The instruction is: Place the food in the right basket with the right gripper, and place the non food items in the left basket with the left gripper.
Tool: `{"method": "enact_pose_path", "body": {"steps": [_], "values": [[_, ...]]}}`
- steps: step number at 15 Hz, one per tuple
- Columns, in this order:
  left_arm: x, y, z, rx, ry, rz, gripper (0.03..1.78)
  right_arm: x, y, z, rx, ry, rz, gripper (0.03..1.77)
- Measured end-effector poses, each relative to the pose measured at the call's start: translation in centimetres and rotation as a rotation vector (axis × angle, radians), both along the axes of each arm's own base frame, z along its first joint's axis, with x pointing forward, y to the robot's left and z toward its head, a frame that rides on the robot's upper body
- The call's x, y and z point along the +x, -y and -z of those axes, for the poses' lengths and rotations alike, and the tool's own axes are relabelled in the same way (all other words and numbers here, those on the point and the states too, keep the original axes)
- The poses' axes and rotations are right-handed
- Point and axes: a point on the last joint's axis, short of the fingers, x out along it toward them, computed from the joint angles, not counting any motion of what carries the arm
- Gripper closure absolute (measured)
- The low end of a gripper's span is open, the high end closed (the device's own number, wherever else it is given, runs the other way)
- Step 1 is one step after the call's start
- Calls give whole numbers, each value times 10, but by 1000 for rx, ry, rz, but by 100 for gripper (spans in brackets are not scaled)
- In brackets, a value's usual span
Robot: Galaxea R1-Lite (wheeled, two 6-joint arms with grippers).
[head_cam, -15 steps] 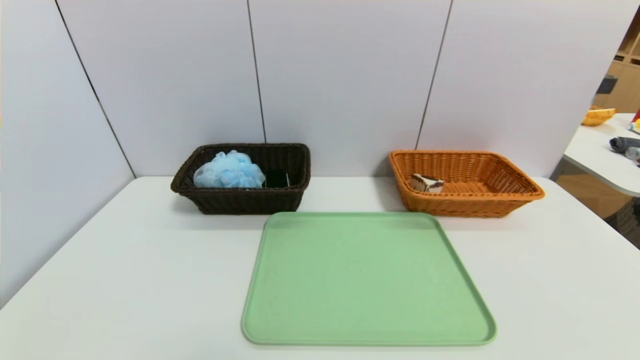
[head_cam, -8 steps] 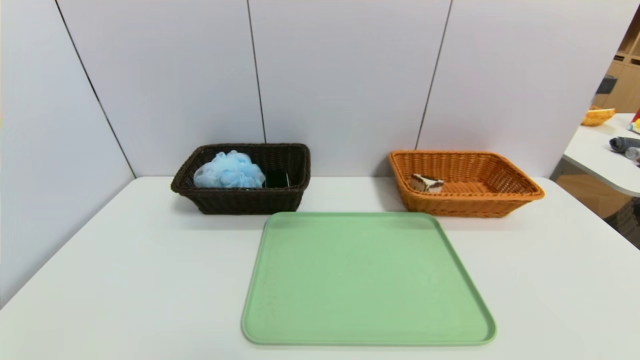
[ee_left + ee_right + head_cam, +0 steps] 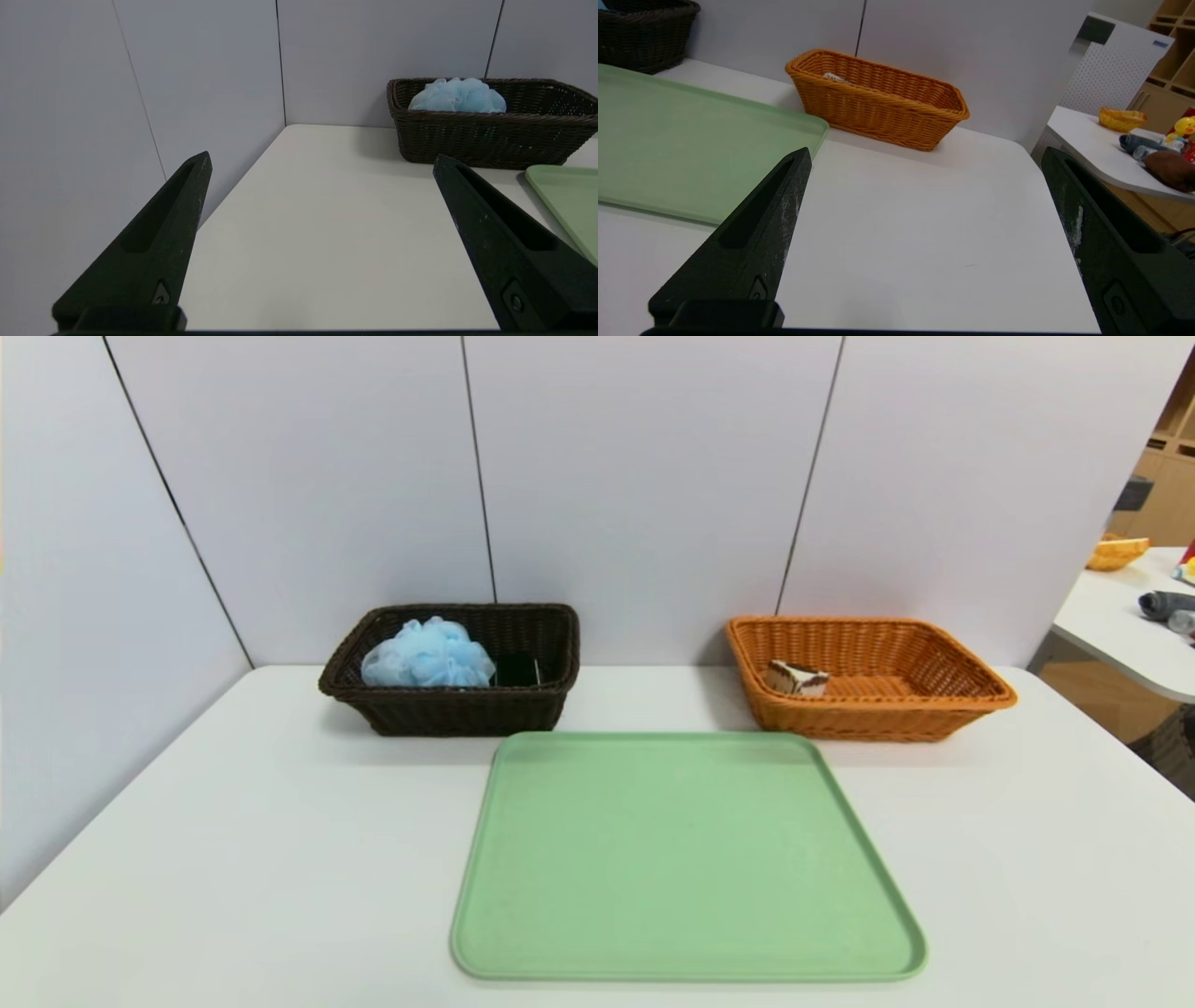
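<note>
Currently, we find the light-blue bath pouf (image 3: pixel 429 655) and a black-topped block (image 3: pixel 517 670) inside the dark brown basket (image 3: pixel 467 711). We note the cake slice (image 3: pixel 796 679) at the left end of the orange-tan basket (image 3: pixel 873 721). We observe the left gripper (image 3: pixel 322 158) and right gripper (image 3: pixel 927 154) near the table's front, both wide open, holding nothing.

Woven wicker baskets (image 3: pixel 448 711); smooth matt tray (image 3: pixel 691 859)

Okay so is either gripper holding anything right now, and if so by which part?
Nothing is held: the left gripper and the right gripper both stand open over the table, with nothing between their fingers.
</note>
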Motion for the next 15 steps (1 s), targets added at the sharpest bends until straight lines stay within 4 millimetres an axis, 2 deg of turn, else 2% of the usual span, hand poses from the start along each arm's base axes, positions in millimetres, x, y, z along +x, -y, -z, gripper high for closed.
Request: {"method": "enact_pose_path", "body": {"steps": [1,4,10,12,15], "values": [[3,0,6,-3,-18,1,12,2,0,4,0,-3,0,10],[8,0,19,-25,-41,8,12,6,0,23,18,-158,0,10],[12,4,32,-109,-141,196,12,6,0,30,126,-221,-27,10],[12,4,43,-123,-237,214,12,6,0,29,142,-219,-26,10],[12,4,43,-124,-246,215,12,6,0,29,149,-219,-27,10]]}}
